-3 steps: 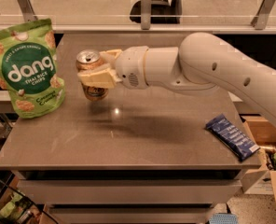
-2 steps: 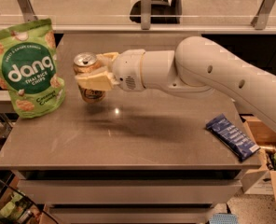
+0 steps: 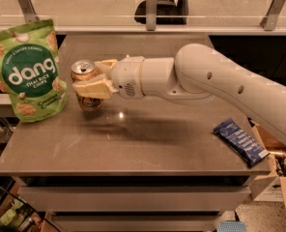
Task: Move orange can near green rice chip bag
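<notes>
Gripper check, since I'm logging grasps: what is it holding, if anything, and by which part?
The gripper holds the orange can by its side, fingers clamped at mid-height, beside the green rice chip bag.

The gripper (image 3: pixel 87 77), clamped on the can (image 3: pixel 83 70), is now further left over the table (image 3: pixel 133 144) than a second ago. The can has travelled with it towards the bag (image 3: pixel 29 71), and the gap between them has narrowed to a small one. The can also sits slightly lower in the view, closer to the tabletop. The arm (image 3: pixel 220 81) reaches further left across the table.
</notes>
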You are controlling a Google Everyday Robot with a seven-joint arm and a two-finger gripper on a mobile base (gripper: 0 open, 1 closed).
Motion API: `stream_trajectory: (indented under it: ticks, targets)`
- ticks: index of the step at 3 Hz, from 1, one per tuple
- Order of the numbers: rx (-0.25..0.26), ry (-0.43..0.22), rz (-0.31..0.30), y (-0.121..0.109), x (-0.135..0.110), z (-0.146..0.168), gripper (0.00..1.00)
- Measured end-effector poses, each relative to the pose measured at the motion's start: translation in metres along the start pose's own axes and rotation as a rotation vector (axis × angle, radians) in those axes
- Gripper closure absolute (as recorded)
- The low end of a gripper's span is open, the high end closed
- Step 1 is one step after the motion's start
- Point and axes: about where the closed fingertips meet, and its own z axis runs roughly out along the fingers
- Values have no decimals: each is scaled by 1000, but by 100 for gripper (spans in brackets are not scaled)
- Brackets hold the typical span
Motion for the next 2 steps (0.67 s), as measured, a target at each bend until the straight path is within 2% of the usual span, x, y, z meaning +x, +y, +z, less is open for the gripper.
stream_trajectory:
  ticks: [2]
  targets:
    - [-35,0,20,8,12,15,100]
